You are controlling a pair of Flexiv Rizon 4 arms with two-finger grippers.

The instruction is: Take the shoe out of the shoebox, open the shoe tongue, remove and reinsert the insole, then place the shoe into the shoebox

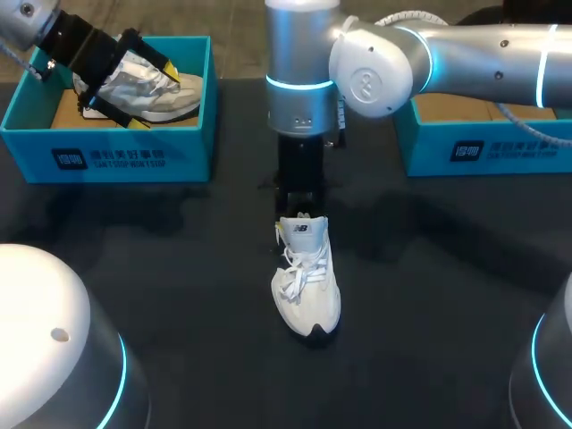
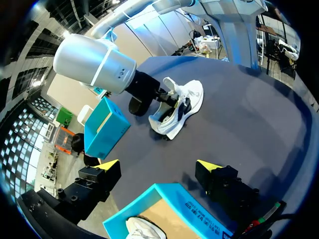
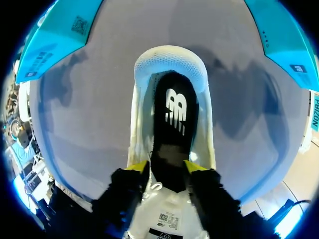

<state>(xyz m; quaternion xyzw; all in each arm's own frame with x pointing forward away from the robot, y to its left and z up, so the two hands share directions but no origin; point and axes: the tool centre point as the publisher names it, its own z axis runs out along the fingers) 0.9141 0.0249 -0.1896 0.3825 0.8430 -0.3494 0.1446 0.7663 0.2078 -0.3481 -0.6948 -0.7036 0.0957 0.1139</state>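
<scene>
A white shoe (image 1: 307,286) stands on the dark table at the middle, toe toward me. My right gripper (image 1: 301,207) points down at its tongue (image 1: 304,229). In the right wrist view the right gripper (image 3: 167,167) is open, its fingers apart over the shoe's mouth. The black insole (image 3: 174,109) lies inside the shoe and the white tongue (image 3: 164,219) sits just under the fingers. My left gripper (image 1: 152,96) hangs wide open over a second white shoe (image 1: 165,94) in the left blue shoebox (image 1: 107,156). In the left wrist view the left gripper (image 2: 159,166) holds nothing.
Another blue shoebox (image 1: 483,147) stands at the back right, under my right arm. In the left wrist view that box (image 2: 107,124) sits to the left of the table shoe (image 2: 177,107), and the near box's rim (image 2: 174,193) lies under the left fingers.
</scene>
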